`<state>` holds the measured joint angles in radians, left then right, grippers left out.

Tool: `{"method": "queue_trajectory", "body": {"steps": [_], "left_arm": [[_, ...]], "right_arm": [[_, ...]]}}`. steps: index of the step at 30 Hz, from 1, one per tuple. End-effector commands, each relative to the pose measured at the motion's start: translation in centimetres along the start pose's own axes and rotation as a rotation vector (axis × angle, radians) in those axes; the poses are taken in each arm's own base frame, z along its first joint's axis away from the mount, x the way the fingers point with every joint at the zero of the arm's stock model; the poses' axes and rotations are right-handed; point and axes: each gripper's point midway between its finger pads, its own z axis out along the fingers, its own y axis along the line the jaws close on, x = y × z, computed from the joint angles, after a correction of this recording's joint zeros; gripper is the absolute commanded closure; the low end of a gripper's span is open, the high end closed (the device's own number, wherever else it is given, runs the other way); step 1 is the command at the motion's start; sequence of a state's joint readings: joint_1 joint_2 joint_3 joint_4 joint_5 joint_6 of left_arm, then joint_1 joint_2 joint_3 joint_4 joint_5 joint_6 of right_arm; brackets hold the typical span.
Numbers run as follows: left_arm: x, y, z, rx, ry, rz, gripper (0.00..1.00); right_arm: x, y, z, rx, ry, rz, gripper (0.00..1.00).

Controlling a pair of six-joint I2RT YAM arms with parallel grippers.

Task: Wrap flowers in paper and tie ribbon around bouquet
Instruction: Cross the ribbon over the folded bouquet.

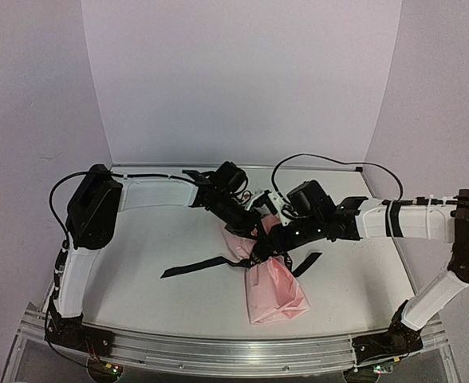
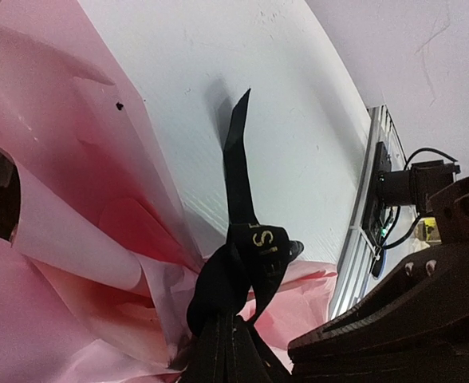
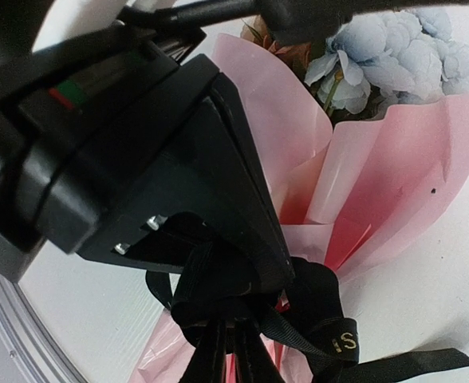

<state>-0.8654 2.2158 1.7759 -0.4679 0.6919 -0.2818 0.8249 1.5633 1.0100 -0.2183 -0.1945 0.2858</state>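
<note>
Nearest the arms' bases lies the wide end of the bouquet [image 1: 276,294], flat on the table [image 1: 155,239]. One bouquet, one sheet of pink paper [image 3: 378,159] around it.

Just beyond that end is the ribbon [image 1: 193,268]. One ribbon, one knot [image 2: 246,267] cinched round the bouquet's waist, two tails trailing out either side.

Right at the knot sit both grippers, nearly touching. The left gripper [image 1: 253,237] is fully closed and the right gripper [image 1: 271,249] is pinched down too. Each wrist view shows ribbon strands running to where its fingertips sit, so I'd call both holding ribbon, with the tips at the bottom of the frame.

Farthest are the flowers [image 3: 386,56]: blue blooms and an orange one past the knot.

The dangers:
- An uneven pull drags the bouquet sideways or slides the knot off the waist.
- Too hard a tug crumples or tears the thin paper.
- The grippers are crowded and could knock together.
- A slipped strand leaves the knot slack.
</note>
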Motion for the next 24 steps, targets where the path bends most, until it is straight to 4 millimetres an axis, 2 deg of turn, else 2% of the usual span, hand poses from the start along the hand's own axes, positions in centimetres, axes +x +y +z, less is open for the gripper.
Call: {"method": "queue_trajectory", "body": {"steps": [1, 7, 14, 18, 22, 24], "left_arm": [[-0.9, -0.8, 1.0, -0.001, -0.053, -0.027, 1.0], [-0.7, 0.0, 2.6, -0.059, -0.088, -0.08, 1.0], [-1.3, 1.3, 2.7, -0.113, -0.183, -0.165, 1.0], [-1.3, 1.6, 2.8, -0.112, -0.208, -0.186, 1.0], [-1.2, 1.6, 2.9, -0.11, -0.199, -0.178, 1.0], [-1.2, 1.6, 3.1, -0.106, -0.188, -0.177, 1.0]], "right_arm": [[-0.6, -0.7, -1.4, 0.045, -0.035, 0.017, 0.97], [0.7, -1.4, -2.1, 0.065, -0.032, 0.019, 0.97], [0.9, -1.0, -3.2, 0.043, -0.039, 0.031, 0.9], [1.3, -0.5, -3.7, 0.013, -0.032, 0.045, 0.78], [1.7, 0.3, -3.9, -0.035, -0.019, 0.012, 0.57], [1.6, 0.5, -3.8, -0.044, -0.017, -0.018, 0.51]]}}
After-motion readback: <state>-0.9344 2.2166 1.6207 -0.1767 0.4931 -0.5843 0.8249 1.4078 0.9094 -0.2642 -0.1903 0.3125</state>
